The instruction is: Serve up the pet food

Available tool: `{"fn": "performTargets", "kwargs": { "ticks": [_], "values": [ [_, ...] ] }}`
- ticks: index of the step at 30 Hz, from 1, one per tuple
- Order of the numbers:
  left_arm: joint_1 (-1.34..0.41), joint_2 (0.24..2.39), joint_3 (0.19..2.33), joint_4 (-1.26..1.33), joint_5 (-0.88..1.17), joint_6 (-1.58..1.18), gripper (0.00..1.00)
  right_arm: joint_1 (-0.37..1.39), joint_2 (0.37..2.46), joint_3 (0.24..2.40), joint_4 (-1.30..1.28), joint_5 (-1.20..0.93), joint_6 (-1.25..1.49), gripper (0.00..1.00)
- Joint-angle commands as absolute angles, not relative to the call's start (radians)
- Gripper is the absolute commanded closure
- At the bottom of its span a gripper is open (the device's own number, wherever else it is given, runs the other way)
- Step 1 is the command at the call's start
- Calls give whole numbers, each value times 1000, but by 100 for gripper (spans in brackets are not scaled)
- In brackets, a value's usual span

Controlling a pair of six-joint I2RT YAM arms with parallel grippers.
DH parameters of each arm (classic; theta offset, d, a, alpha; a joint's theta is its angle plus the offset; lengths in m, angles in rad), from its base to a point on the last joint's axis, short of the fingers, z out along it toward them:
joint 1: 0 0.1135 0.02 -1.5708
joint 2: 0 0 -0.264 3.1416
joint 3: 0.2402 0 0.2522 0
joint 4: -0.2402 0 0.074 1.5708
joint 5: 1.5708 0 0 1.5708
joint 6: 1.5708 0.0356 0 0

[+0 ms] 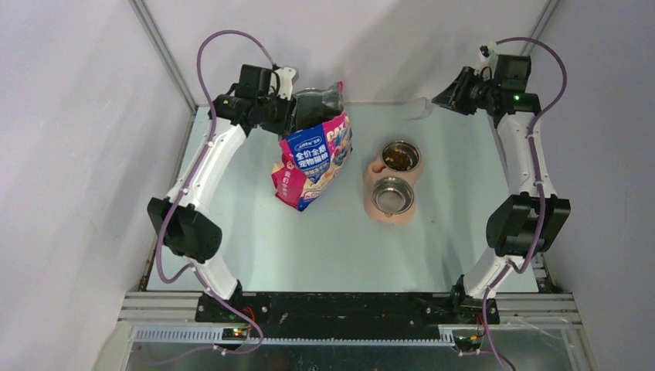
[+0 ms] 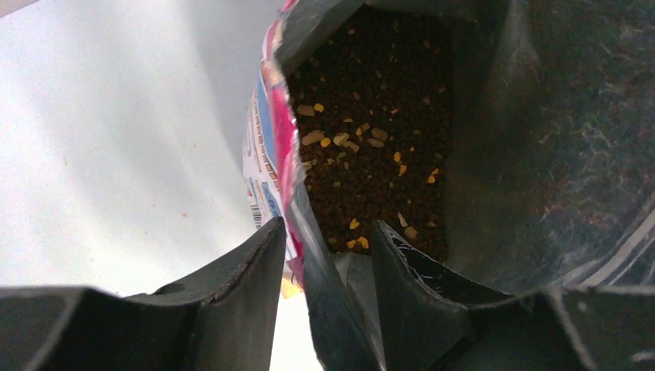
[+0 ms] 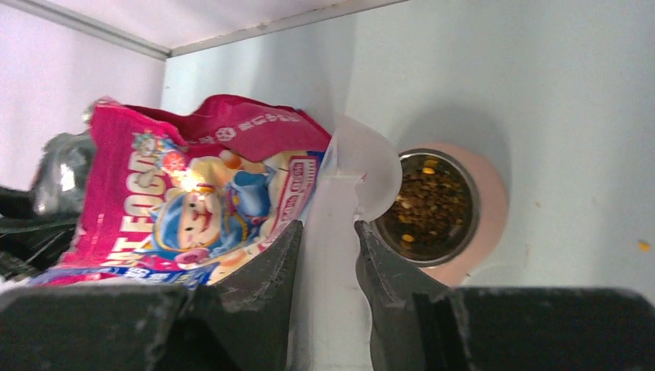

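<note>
The pink and blue bag [image 1: 313, 158] stands open at the back left of the table. Dark brown pet food [image 2: 371, 116] fills its inside. My left gripper [image 2: 328, 224] is open and straddles the bag's rim [image 2: 290, 154], one finger outside and one inside, with a gap left beside the inner finger. Above the table's far right, my right gripper [image 3: 328, 224] is shut on the handle of the clear scoop [image 3: 363, 166]. Pet food [image 3: 429, 205] also lies in the far steel bowl [image 1: 400, 155]. The near steel bowl [image 1: 393, 194] holds none.
Both bowls sit in one pink stand [image 1: 372, 202] right of the bag. A metal frame post [image 1: 166, 58] rises behind the left arm [image 1: 208, 158]. One stray crumb [image 3: 643, 246] lies on the table beyond the stand.
</note>
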State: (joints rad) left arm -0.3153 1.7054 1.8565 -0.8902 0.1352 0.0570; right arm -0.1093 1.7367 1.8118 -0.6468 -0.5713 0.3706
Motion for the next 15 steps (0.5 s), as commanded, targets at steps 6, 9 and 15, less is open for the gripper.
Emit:
{"fn": "performTargets", "kwargs": {
  "ticks": [6,9,15],
  "values": [
    [-302,1768,1962,-890,90,120,65,27,1820,2191,-520,-701,407,100],
    [-298,1782,1996,-906,113,123,81,82,1870,2328,-517,-687,387,100],
    [-298,1761,2010,-900,179,118,88,238,1855,2291,-555,-661,337,100]
  ]
}}
